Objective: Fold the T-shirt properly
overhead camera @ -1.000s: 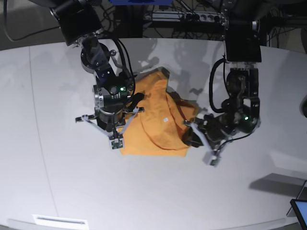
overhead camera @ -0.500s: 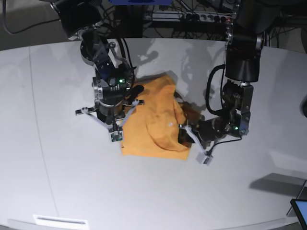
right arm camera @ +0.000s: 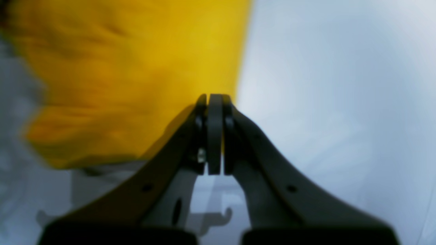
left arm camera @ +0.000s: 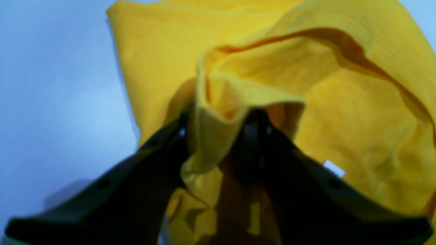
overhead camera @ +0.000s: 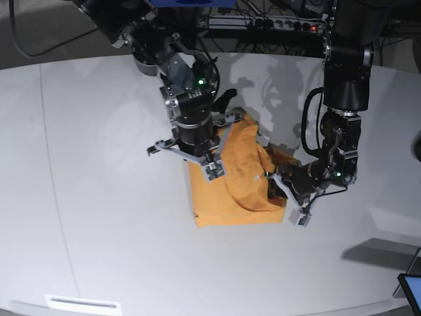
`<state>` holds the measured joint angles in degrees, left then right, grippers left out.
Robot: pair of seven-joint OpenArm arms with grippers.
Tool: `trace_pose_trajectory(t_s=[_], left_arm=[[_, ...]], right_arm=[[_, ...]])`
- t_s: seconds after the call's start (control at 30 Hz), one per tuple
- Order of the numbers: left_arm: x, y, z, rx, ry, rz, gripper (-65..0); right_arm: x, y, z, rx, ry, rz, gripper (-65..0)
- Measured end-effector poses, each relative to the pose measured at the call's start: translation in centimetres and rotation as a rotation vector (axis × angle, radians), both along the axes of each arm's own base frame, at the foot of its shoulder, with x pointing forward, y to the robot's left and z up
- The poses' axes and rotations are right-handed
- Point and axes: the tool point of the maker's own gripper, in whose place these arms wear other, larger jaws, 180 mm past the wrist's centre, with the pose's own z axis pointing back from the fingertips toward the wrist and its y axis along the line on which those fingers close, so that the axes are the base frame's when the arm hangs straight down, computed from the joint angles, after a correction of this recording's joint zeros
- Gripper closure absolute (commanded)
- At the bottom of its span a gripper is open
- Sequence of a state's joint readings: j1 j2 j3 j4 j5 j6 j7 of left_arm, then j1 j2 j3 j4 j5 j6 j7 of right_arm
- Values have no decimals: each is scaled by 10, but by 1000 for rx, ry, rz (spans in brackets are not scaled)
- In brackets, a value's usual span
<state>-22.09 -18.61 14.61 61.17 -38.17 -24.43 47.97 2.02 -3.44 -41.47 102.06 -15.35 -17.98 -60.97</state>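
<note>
While the left gripper (left arm camera: 218, 136) pinches the T-shirt (overhead camera: 237, 187), folds bunch.

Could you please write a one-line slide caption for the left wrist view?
Left gripper pinching a bunched fold of the yellow T-shirt above the pale table.

Both arms (overhead camera: 345, 85) are black and blocky, with looped black cables, small green lights, and dark curved fingers (left arm camera: 299, 183) on each hand.
</note>
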Motion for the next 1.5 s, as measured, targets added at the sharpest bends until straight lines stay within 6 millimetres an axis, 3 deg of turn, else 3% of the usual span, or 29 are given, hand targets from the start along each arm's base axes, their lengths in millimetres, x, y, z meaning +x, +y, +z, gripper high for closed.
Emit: trace_pose_trajectory(t_s=[0.2,0.5,0.67,0.8,0.9,1.0,1.07,1.13,1.23,1.3,1.4,1.5], left_arm=[[0,0,0,1,1,2,-180],[0,-1,0,1,1,-2,-180],[0,0,0,1,1,1,-180],[0,-3,7,26,-16,-20,-180],[-2,-7,21,76,-43,-64,-180],[8,-9,51,83,-129,-78,-185],[17,2,69,70,-163,-20,-188],[22,18,80,61,-187,47,-188],[16,34,94,63,-226,90,-188],[11,43,110,86,-273,109,-188],[1,49,145,102,-383,95,-190],[-20,69,154,172,-412,115,-190]], right_arm=[[10,19,2,-16,-38,52,0],[9,40,-45,-113,-33,254,0],[11,38,-60,-145,-3,258,-28],[11,39,-55,-138,-10,256,-107],[18,38,-28,-95,-73,240,-123],[37,21,7,-34,-144,155,-123],[45,8,19,-30,-158,105,-123],[45,-3,19,-28,-157,77,-123],[35,-17,5,-44,-117,63,-123],[34,-33,7,-41,-115,35,-123],[42,-72,22,-60,-172,-56,-123],[36,-111,17,-92,-165,-130,-122]])
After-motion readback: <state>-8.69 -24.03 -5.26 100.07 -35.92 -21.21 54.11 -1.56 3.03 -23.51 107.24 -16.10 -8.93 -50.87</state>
